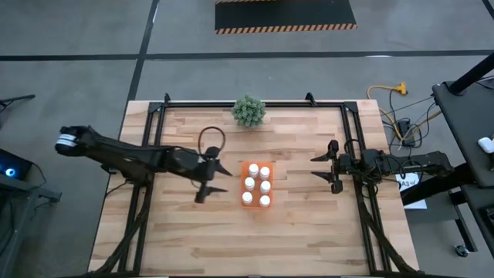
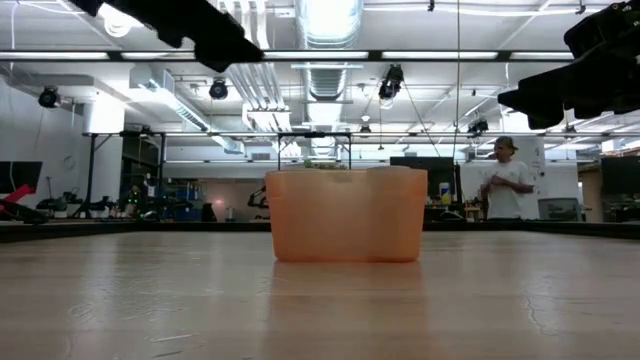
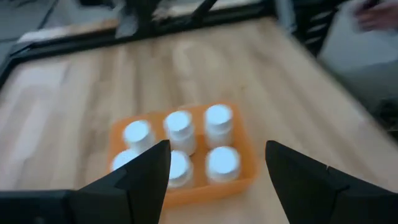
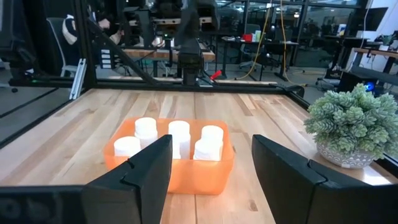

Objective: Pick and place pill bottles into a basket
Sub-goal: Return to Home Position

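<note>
Between left gripper (image 1: 214,188) and right gripper (image 1: 312,167) sits basket (image 2: 346,218).

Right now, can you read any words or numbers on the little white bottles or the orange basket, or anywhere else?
Pill bottles: no text to read; only plain white caps and sides show.
Basket: no text visible on its orange walls.
White sheet at the right of the high view: dark marks, too small to read.
Nothing else in any view is readable.

A pale wooden bench (image 1: 309,232) carries a small orange basket (image 1: 243,165) near its middle and a bushy green plant (image 1: 248,110) by the middle of one long edge.
</note>
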Motion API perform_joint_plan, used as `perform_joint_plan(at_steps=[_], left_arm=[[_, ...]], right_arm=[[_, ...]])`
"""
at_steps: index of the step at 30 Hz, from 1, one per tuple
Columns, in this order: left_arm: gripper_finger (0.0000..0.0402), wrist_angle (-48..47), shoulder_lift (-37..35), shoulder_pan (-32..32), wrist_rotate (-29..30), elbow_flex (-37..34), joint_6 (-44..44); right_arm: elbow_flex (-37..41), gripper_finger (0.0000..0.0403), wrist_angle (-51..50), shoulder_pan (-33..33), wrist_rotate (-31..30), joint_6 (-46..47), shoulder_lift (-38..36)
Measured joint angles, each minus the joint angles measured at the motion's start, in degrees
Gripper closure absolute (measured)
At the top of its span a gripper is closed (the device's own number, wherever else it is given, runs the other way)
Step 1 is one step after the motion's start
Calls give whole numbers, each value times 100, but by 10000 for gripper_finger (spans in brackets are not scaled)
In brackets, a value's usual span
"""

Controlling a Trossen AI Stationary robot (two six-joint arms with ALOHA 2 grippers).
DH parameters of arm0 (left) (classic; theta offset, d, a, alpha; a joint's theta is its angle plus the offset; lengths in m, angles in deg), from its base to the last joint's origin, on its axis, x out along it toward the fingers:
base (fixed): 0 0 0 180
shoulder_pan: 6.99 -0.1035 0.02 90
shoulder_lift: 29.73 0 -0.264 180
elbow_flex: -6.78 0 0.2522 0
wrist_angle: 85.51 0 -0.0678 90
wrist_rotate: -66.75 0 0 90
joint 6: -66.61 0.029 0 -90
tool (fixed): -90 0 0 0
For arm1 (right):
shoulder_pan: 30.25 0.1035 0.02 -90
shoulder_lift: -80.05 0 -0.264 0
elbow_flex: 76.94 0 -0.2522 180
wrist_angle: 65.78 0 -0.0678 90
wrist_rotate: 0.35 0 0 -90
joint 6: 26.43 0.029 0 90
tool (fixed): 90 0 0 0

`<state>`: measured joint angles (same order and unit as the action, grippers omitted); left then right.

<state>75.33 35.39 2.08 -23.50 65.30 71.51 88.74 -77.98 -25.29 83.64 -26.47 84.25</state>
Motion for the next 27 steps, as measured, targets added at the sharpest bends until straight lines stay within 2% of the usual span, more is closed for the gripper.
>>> perform_joint_plan(at_steps=[6,12,19,27], left_arm=[[157,757,-743,-310,-1132,-702,1],[157,751,-1070,-616,-1174,-1020,-238],[157,1165,-1490,-798,-1196,-1421,-201],[157,1297,-2413,-799,-1196,-1899,-270]], right_arm=[[0,193,0,-1,-1,0,2],[0,193,-2,0,-1,-31,4],[0,193,-4,-1,-1,-103,4],[0,193,-3,0,-1,-170,7]])
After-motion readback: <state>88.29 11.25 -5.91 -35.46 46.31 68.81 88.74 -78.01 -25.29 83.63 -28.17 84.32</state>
